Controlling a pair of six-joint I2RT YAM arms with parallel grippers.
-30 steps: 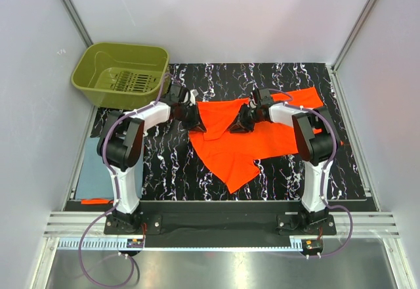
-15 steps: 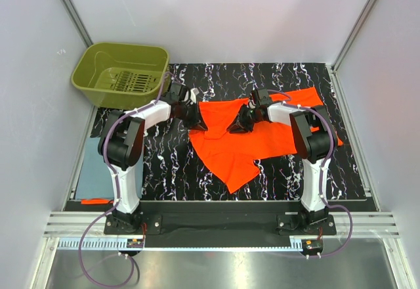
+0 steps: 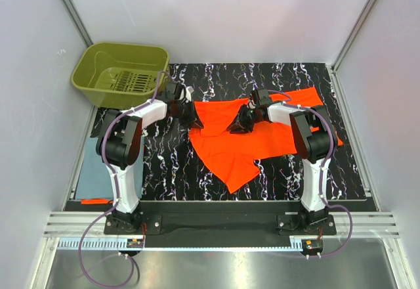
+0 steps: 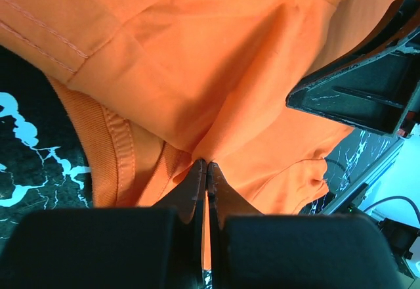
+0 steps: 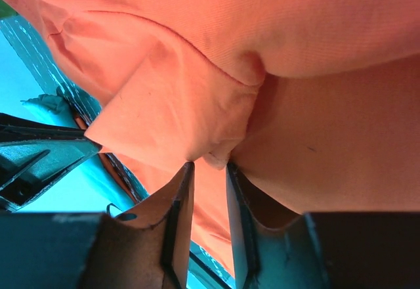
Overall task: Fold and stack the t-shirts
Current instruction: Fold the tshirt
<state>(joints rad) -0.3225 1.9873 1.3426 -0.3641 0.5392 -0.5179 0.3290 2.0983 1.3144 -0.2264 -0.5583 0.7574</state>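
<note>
The orange t-shirt (image 3: 252,138) lies spread and rumpled on the black marbled mat, one corner hanging toward the near edge. My left gripper (image 3: 195,119) is shut on a fold at the shirt's left upper edge; in the left wrist view its jaws (image 4: 207,164) meet on a thin pinch of orange cloth (image 4: 197,72). My right gripper (image 3: 237,126) is at the shirt's upper middle; in the right wrist view (image 5: 209,165) its jaws stand narrowly apart with a bunched seam (image 5: 223,150) at the tips. The blue-grey folded t-shirt (image 3: 97,164) lies flat at the far left, on the mat.
The olive-green basket (image 3: 92,82) stands at the back left, just behind my left arm. The mat (image 3: 289,177) has grey walls on three sides. A thin orange strip (image 3: 95,201) shows at the blue-grey shirt's near edge.
My left gripper has drawn slightly left and back with its pinch of cloth, and my right gripper has shifted slightly left. The shirt's upper edge between them has moved with them.
</note>
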